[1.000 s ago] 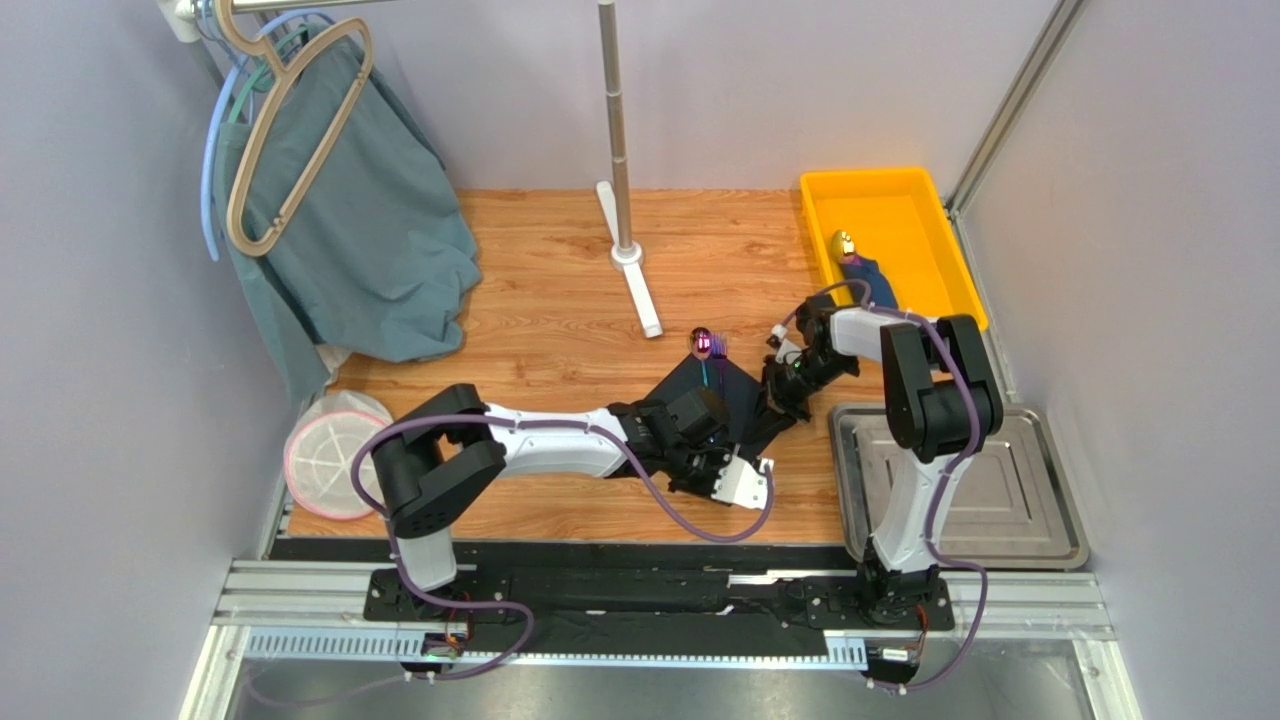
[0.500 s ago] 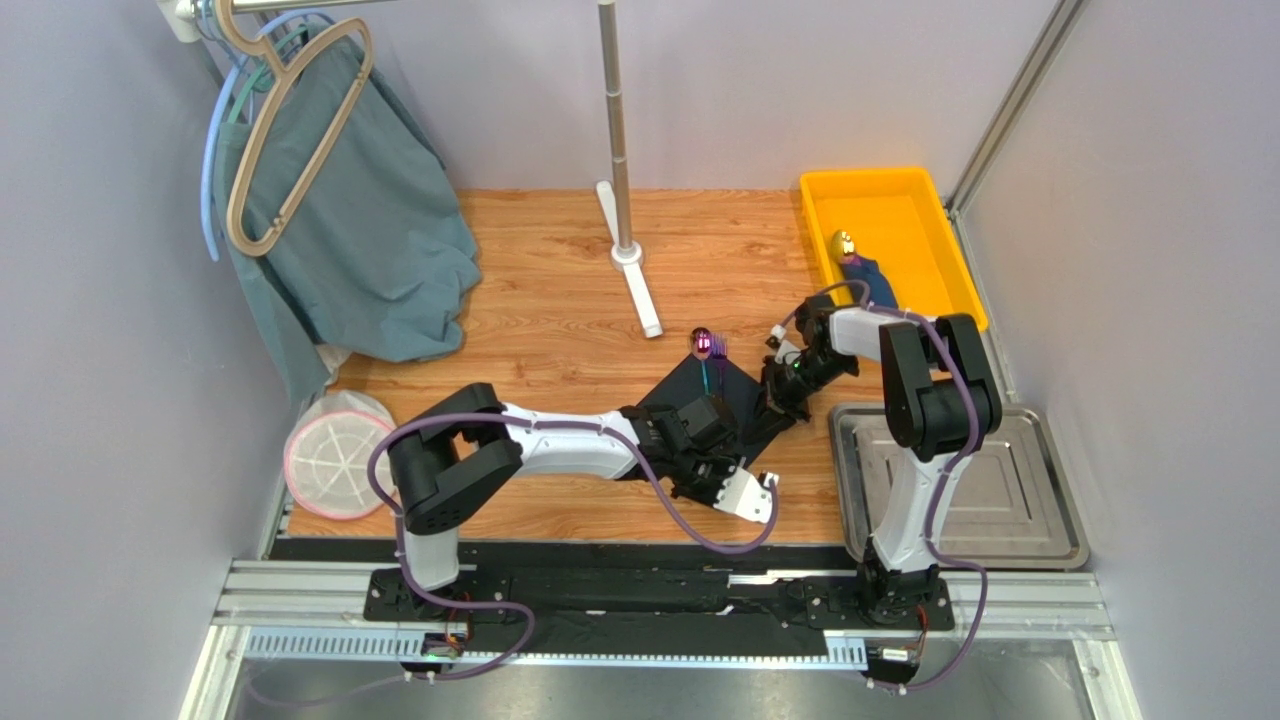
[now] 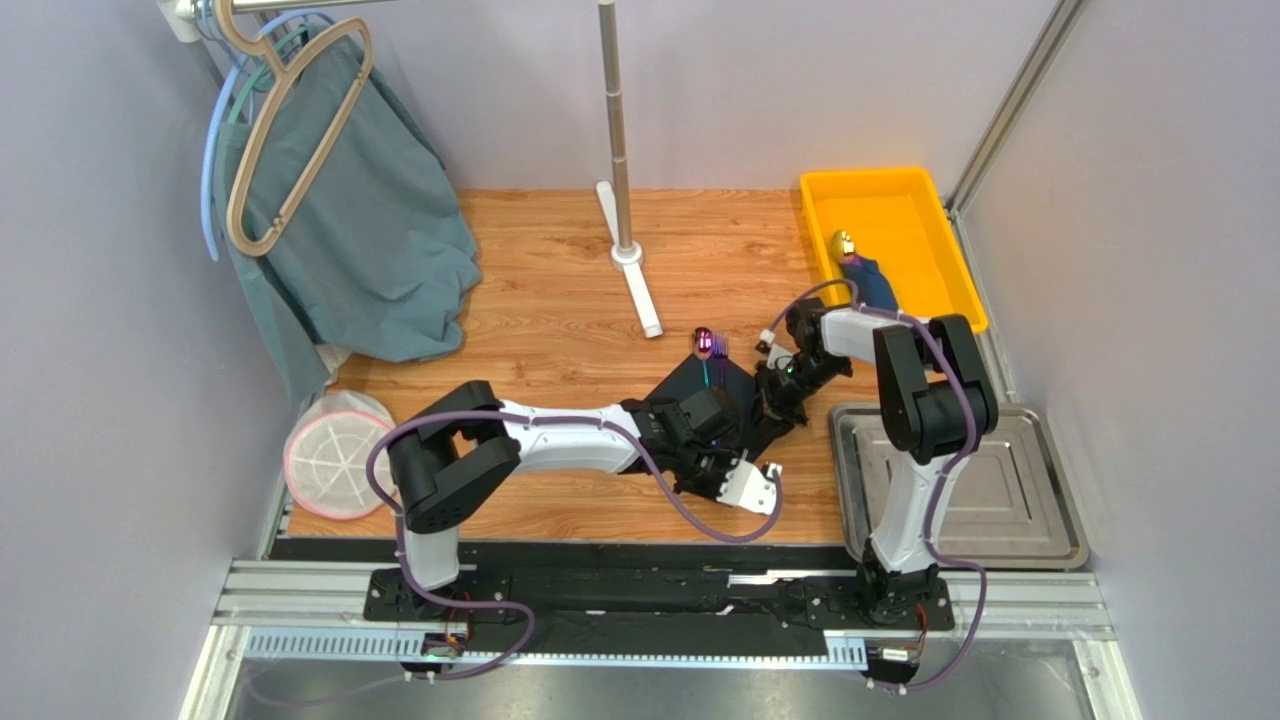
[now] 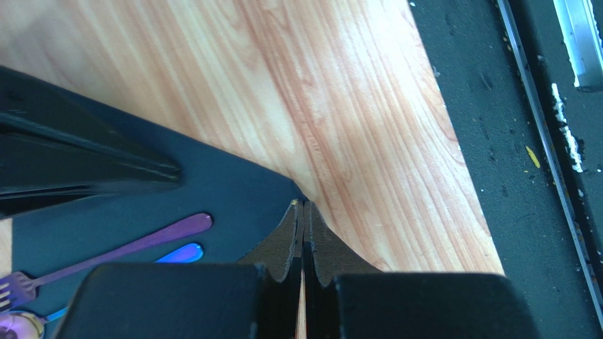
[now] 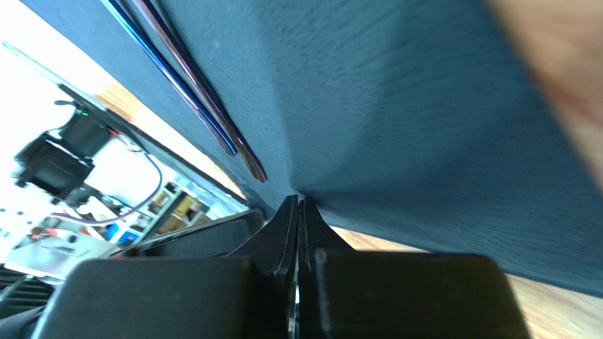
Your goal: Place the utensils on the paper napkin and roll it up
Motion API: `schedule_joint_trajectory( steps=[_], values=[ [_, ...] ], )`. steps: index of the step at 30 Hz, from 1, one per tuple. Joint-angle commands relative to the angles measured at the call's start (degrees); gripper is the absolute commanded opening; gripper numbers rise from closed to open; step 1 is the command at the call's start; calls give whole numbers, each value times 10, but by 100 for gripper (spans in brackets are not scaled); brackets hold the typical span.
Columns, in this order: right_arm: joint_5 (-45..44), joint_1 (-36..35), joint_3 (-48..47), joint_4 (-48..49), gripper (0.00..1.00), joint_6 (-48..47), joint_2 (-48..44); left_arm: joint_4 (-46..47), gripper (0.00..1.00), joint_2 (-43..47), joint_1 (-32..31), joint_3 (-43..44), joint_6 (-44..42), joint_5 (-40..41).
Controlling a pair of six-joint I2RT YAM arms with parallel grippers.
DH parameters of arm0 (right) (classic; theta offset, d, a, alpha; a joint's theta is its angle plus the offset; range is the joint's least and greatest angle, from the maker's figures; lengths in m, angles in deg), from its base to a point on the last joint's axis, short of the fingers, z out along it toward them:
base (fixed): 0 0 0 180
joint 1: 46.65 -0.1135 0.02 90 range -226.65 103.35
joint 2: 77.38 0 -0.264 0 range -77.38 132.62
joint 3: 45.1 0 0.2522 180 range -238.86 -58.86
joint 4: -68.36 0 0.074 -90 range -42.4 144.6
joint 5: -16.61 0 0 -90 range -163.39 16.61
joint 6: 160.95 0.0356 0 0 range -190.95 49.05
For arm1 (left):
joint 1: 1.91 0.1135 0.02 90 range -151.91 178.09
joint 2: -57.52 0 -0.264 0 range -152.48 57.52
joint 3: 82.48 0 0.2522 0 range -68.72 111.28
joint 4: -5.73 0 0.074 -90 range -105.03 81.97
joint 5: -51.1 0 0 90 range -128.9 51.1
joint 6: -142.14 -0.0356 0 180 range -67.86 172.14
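Found paper napkin (image 4: 233, 187) on wooden table (image 4: 332, 106), largely hidden under both arms overhead. Noted left gripper (image 4: 303, 212) pinched shut on its corner, right gripper (image 5: 298, 208) pinching another edge. Recorded utensils (image 4: 134, 244) lying on it, ends cut off.

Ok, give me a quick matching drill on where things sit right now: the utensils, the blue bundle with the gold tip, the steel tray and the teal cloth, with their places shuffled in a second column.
Things
1. utensils
2. blue bundle with a gold tip
3. steel tray
4. teal cloth

Places
a. inside the yellow bin
b. at the near right of the scene
c. lying on the paper napkin
d. hanging at the far left

Pairs: 1-c, 2-a, 3-b, 4-d
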Motion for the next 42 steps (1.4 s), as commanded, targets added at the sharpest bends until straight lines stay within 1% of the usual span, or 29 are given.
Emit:
schedule_joint_trajectory(
  steps=[1, 6, 9, 13, 18, 23, 28, 34, 42],
  values=[
    [-23, -6, -4, -19, 0, -27, 1, -14, 0, 3, 15, 35, 24, -36],
    [-40, -7, -5, -19, 0, -35, 17, -16, 0, 15, 28, 46, 47, -49],
    [-41, -7, -7, -19, 0, -35, 21, -16, 0, 16, 49, 63, 66, -56],
    [-40, -6, -15, -21, 0, -35, 25, -27, 0, 2, 73, 95, 83, -62],
    [-38, -7, -23, -25, 0, -36, 28, -20, 0, -18, 95, 113, 102, -60],
    [-35, -6, -41, -34, 0, -39, 27, -22, 0, -36, 102, 126, 104, -58],
    [-32, -4, -73, -54, 0, -44, 4, -16, 0, -45, 108, 122, 105, -52],
    [-13, -2, -65, -58, 1, -33, -32, -6, 0, -52, 117, 127, 117, -46],
    [2, 4, -56, -56, 2, -25, -40, -8, 0, -74, 125, 146, 127, -26]
  ],
)
